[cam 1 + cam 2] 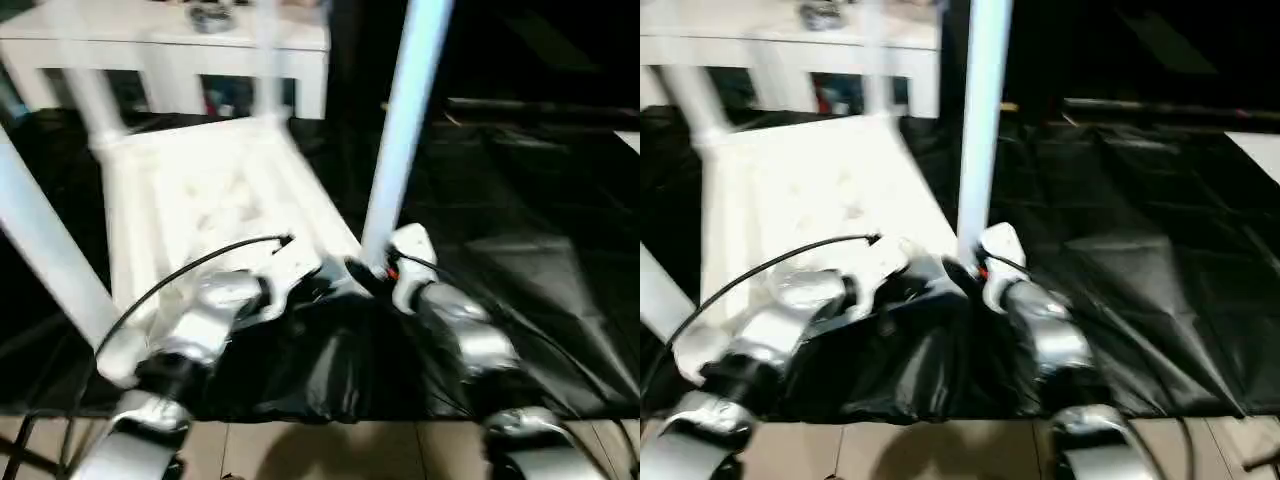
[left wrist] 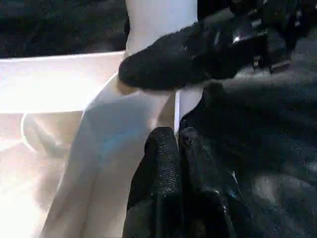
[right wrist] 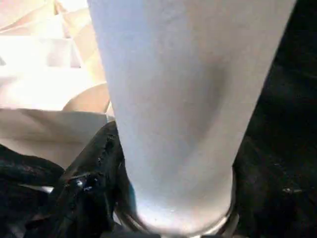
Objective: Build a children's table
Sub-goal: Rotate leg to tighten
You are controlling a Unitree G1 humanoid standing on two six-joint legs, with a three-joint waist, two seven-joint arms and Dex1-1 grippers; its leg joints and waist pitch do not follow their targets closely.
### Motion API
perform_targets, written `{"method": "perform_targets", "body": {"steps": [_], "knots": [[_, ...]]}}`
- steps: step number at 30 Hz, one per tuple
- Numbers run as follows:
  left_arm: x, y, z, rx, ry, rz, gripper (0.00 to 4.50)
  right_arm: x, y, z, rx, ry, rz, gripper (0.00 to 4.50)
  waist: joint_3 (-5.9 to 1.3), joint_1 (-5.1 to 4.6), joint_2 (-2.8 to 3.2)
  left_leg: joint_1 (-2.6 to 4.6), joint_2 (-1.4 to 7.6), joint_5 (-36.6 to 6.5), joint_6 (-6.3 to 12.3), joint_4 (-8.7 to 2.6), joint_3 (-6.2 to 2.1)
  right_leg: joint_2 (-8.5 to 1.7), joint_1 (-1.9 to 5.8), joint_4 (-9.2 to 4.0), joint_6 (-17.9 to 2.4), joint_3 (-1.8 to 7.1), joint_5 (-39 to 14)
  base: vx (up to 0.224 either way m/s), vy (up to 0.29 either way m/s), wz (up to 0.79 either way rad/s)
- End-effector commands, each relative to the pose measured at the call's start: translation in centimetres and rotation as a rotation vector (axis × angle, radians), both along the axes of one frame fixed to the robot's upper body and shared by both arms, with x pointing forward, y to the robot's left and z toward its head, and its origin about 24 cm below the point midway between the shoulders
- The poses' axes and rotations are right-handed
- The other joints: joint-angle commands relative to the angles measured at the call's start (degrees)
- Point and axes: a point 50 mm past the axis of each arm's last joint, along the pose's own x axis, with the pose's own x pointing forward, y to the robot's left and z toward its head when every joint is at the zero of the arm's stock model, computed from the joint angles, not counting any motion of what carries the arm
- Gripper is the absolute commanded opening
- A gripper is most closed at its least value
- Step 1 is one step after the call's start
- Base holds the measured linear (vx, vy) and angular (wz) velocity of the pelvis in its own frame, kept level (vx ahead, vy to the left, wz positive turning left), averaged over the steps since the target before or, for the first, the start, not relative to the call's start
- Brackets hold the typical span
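The white children's table lies upside down on a black sheet, its ribbed underside [image 1: 215, 200] facing up. Its legs stick upward. The near right leg [image 1: 405, 120] rises from the corner closest to me, and my right gripper [image 1: 375, 272] is shut around its base. The right wrist view has this leg [image 3: 173, 109] right up close. My left gripper [image 1: 300, 272] sits at the same corner, just left of the leg base, with its fingers [image 2: 161, 178] pressed together. The right gripper's finger [image 2: 183, 54] crosses the leg [image 2: 158, 20] in the left wrist view.
Another leg [image 1: 50, 260] slants up at the near left, and two more legs [image 1: 95, 100] stand at the far side. White furniture [image 1: 170, 45] stands behind the table. The black sheet [image 1: 520, 210] spreads to the right. Tan floor [image 1: 330, 450] runs along the near edge.
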Motion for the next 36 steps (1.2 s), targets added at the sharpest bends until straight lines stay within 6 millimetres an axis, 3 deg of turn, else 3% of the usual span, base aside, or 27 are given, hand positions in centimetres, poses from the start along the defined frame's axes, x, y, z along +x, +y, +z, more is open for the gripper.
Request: {"method": "perform_targets", "body": {"steps": [1,3,6,11,12,14,16,19,23,25,30,31,36], "knots": [[-0.7,-4.2,0.4,-0.056,-0.005,-0.118,0.0,-0.9,5.2,0.5,0.07,0.002,0.186,3.28,-2.28,0.09,0.36,0.29,0.94,-22.16,-0.11,-4.22,-0.77,-3.06,1.06,-5.95,-5.96,1.64,-28.47,0.0,0.0,0.0],[-0.9,-3.5,0.4,-0.049,-0.007,-0.144,0.0,-1.1,4.5,0.6,0.073,-0.007,0.231,3.54,-2.38,0.04,0.32,0.03,1.08,-20.53,0.34,-4.26,-0.57,-2.87,1.34,-5.37,-7.72,1.78,-23.1,0.0,0.0,0.0],[-1.0,-2.9,0.5,-0.049,-0.007,-0.171,0.0,-1.1,3.7,0.6,0.027,-0.027,0.264,3.77,-2.51,0.09,0.25,-0.12,1.1,-18.9,0.88,-4.14,-0.39,-2.88,1.65,-4.98,-9.08,1.83,-19.7,0.0,0.0,0.0],[-1.1,-1.0,0.3,0.008,0.001,-0.201,0.0,-1.1,1.6,0.4,-0.016,-0.019,0.348,3.77,-2.76,0.23,0.4,-0.34,1.17,-14.76,1.93,-3.83,-0.15,-2.83,2.22,-4.16,-11.44,1.82,-12.36,0.0,0.0,0.0],[-1.1,-0.2,0.3,0.032,-0.004,-0.218,0.0,-1.1,0.8,0.6,-0.033,-0.027,0.376,3.77,-3.06,0.35,0.55,-0.35,1.29,-12.41,2.59,-3.58,-0.16,-2.79,2.44,-3.59,-12.83,1.75,-7.31,0.0,0.0,0.0],[-1.1,1.1,0.4,0.075,-0.014,-0.229,0.0,-0.9,-0.4,0.8,-0.053,-0.032,0.407,3.77,-3.25,0.23,0.61,-0.46,1.28,-10.19,3.43,-3.35,-0.14,-2.65,2.75,-2.91,-14.32,1.64,-2.11,0.029,0.005,0.0],[-1.0,2.1,0.7,0.093,-0.011,-0.224,0.0,-0.8,-1.2,1.0,-0.071,-0.035,0.421,3.77,-3.17,0.24,0.77,-0.31,1.3,-9.39,4.0,-3.25,-0.03,-2.66,2.69,-2.71,-15.54,1.62,0.43,0.0,0.0,0.0],[-1.3,3.3,0.9,0.107,0.008,-0.223,0.0,-0.6,-2.0,1.1,-0.091,-0.035,0.431,3.77,-3.06,0.21,0.66,-0.17,1.39,-10.62,4.06,-3.29,0.08,-2.75,2.72,-2.76,-16.16,1.6,-1.37,0.0,0.0,0.0],[-1.8,4.2,0.8,0.102,0.048,-0.219,0.0,-0.6,-2.1,1.2,-0.095,-0.039,0.45,3.77,-2.8,0.32,0.73,0.07,1.52,-13.27,2.62,-3.52,0.14,-2.79,2.47,-3.13,-15.51,1.74,-6.23,0.0,0.0,0.0],[-1.9,4.3,0.9,0.082,0.065,-0.219,0.44,-0.5,-2.1,1.3,-0.096,-0.041,0.452,3.81,-2.76,0.28,0.7,-0.01,1.42,-13.68,1.95,-3.59,0.12,-2.74,2.45,-3.23,-14.99,1.78,-7.35,0.0,0.0,0.0],[-1.8,4.9,0.9,0.088,0.056,-0.208,0.9,-0.5,-1.9,1.3,-0.093,-0.042,0.466,3.81,-3.01,0.31,0.69,-0.05,1.34,-11.2,2.55,-3.36,0.12,-2.7,2.64,-2.86,-15.14,1.76,-3.98,0.0,0.0,0.0],[-1.8,5.1,0.9,0.104,0.038,-0.213,0.9,-0.6,-1.9,1.2,-0.092,-0.042,0.473,3.81,-2.95,0.25,0.46,-0.13,1.31,-10.93,2.76,-3.35,0.16,-2.64,2.64,-2.84,-15.3,1.73,-3.52,0.0,0.0,0.0],[-1.3,5.4,0.6,0.059,0.029,-0.199,0.9,-0.7,-1.7,1.2,-0.093,-0.043,0.497,3.81,-2.84,0.47,0.5,-0.01,1.26,-12.69,2.36,-3.37,0.25,-2.65,2.48,-3.06,-14.7,1.76,-6.8,0.0,0.0,0.0]]}}
